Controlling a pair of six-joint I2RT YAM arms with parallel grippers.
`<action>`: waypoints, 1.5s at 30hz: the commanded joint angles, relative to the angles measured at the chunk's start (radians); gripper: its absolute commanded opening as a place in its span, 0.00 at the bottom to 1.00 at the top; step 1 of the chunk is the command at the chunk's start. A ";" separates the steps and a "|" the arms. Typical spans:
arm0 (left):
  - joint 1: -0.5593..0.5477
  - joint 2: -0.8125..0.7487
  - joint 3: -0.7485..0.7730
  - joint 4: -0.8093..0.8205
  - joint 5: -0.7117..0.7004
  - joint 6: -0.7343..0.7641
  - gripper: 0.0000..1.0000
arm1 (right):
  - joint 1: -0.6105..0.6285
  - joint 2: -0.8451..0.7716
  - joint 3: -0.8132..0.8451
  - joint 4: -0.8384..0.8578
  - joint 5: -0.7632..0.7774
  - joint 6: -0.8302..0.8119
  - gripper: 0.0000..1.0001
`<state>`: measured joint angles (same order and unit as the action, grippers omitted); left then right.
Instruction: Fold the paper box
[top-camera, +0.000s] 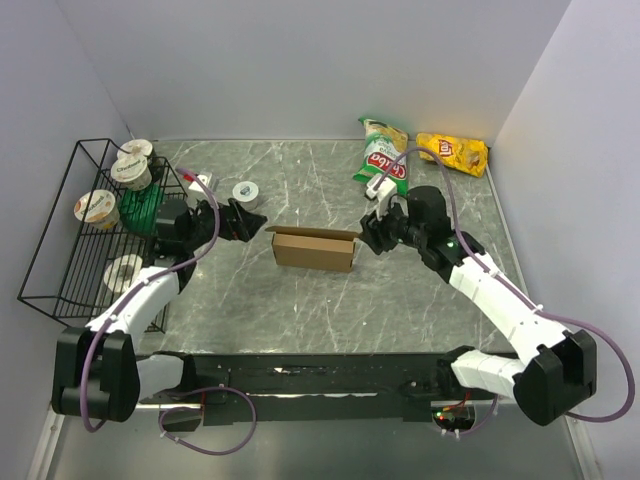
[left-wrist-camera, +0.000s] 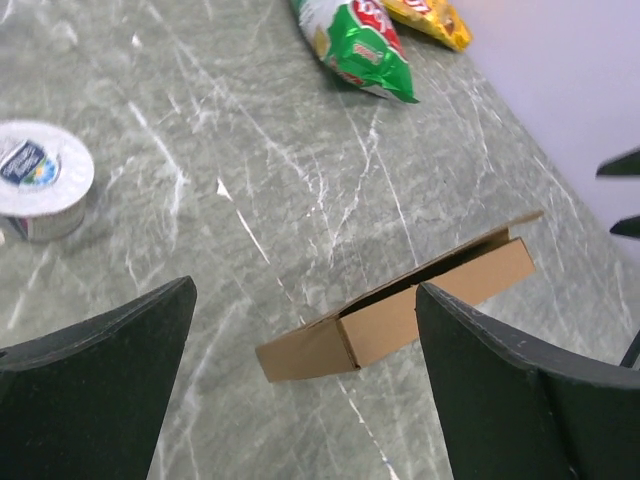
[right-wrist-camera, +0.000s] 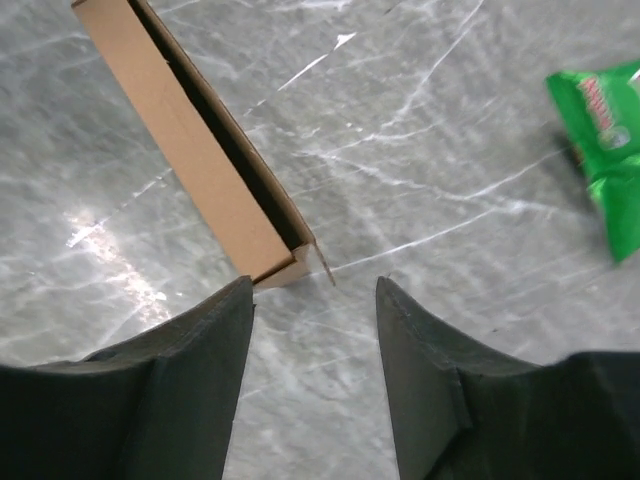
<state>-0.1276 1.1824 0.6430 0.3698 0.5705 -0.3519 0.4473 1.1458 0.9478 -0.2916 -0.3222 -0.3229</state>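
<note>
Grey marbled tabletop, white walls all round. The paper box (top-camera: 313, 248) sits mid-table, shallow, its lid not quite down. The left gripper (top-camera: 257, 222) and right gripper (top-camera: 366, 233) flank its ends, both spread, holding nothing. I'd brace one end and press the lid flat. Both wrist views clearly show the loose corner tab (right-wrist-camera: 322, 262); overhead barely does.

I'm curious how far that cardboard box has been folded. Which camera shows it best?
The left wrist view: the paper box appears close and nearly whole, its lid gaping slightly. The top view shows it whole but small; the right wrist view shows nearly all of it, one end cut off by the frame.
</note>
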 joint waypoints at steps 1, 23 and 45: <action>-0.001 -0.033 0.052 -0.104 -0.075 -0.093 0.96 | -0.042 0.011 -0.018 0.005 -0.071 0.142 0.54; -0.038 -0.083 0.047 -0.170 -0.046 0.037 0.81 | -0.053 0.117 0.003 0.088 -0.074 -0.001 0.46; -0.040 0.032 0.007 -0.045 0.109 0.180 0.53 | -0.053 0.189 0.029 0.115 -0.089 -0.044 0.28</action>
<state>-0.1635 1.1862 0.6373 0.2909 0.6243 -0.2150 0.3965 1.3319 0.9310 -0.2222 -0.4072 -0.3542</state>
